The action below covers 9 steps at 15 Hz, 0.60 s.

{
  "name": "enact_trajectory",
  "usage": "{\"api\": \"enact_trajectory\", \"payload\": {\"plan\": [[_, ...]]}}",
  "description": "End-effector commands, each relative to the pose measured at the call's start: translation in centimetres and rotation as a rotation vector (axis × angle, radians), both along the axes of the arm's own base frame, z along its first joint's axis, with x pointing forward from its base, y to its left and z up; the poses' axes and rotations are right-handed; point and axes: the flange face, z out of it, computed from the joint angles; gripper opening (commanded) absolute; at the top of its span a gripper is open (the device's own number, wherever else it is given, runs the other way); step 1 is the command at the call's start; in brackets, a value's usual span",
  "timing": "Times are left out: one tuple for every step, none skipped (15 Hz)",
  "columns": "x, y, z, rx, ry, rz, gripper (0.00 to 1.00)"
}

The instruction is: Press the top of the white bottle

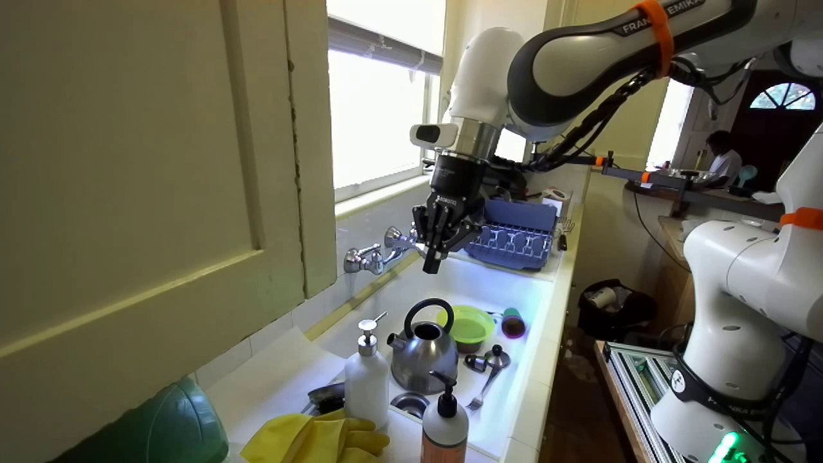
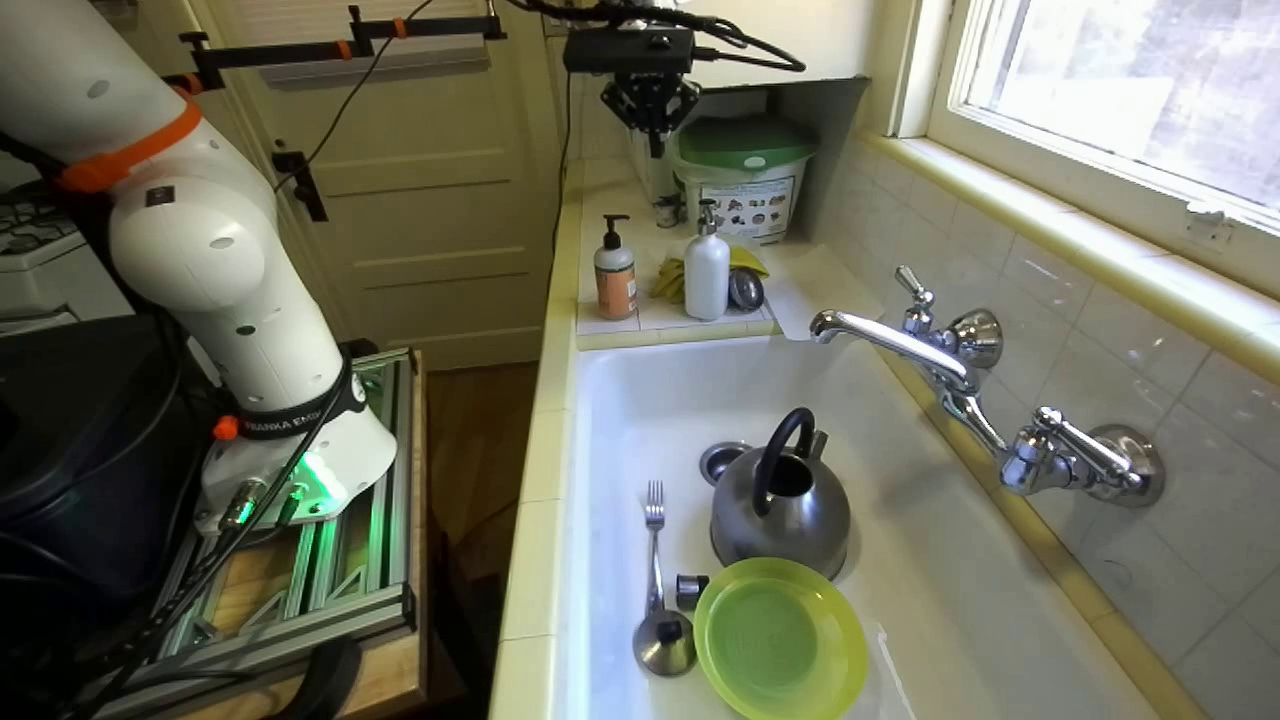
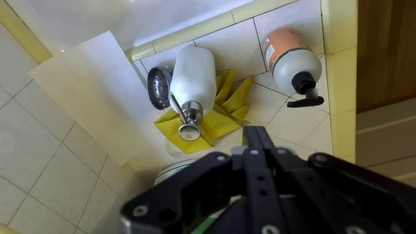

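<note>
The white bottle (image 3: 195,76) is stood upright on the tiled ledge (image 3: 230,45) at the end of the sink (image 2: 960,540), and its metal pump top (image 3: 189,132) is seen from above in the wrist view. The gripper (image 3: 256,130) is held in the air, higher than that top and well apart from it, with the fingers (image 3: 250,140) pressed together — tip against tip. Just beside the bottle a perforated metal dish (image 3: 156,87) is tilted on edge, while yellow gloves (image 3: 221,126) are spread on the ledge and partly hidden by the bottle. An orange-labelled pump bottle (image 3: 294,61) is placed on the same ledge, farther from the tiled wall (image 3: 42,149). In the sink, the steel kettle (image 2: 785,530) is seen just beside the drain (image 2: 722,462) in both exterior views; a green bowl (image 2: 835,650), a fork (image 2: 655,518) and a knobbed metal lid (image 2: 655,655) are gathered near it — the lid set at the fork's handle end. A chrome faucet (image 2: 890,340) is mounted on the wall, and a green-lidded bin (image 2: 745,150) is seen behind the bottles in an exterior view.
</note>
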Motion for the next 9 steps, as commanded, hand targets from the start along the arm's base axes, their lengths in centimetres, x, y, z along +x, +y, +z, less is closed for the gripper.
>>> {"api": "enact_trajectory", "payload": {"plan": [[0.2,-0.6,-1.2,0.019,-0.031,0.007,0.0],[0.2,-0.8,-1.4,0.02,-0.037,0.008,0.0],[0.3,-0.9,-1.8,0.029,-0.049,0.013,0.0],[0.4,-1.0,-2.2,0.04,-0.055,0.017,0.0],[0.4,-1.0,-2.7,0.057,-0.066,0.027,0.0],[0.5,-1.0,-3.1,0.071,-0.075,0.039,0.0],[0.6,-0.9,-3.5,0.082,-0.08,0.053,0.0],[0.7,-0.9,-4.0,0.09,-0.086,0.065,0.0],[0.8,-0.9,-4.5,0.096,-0.095,0.073,0.0]]}}
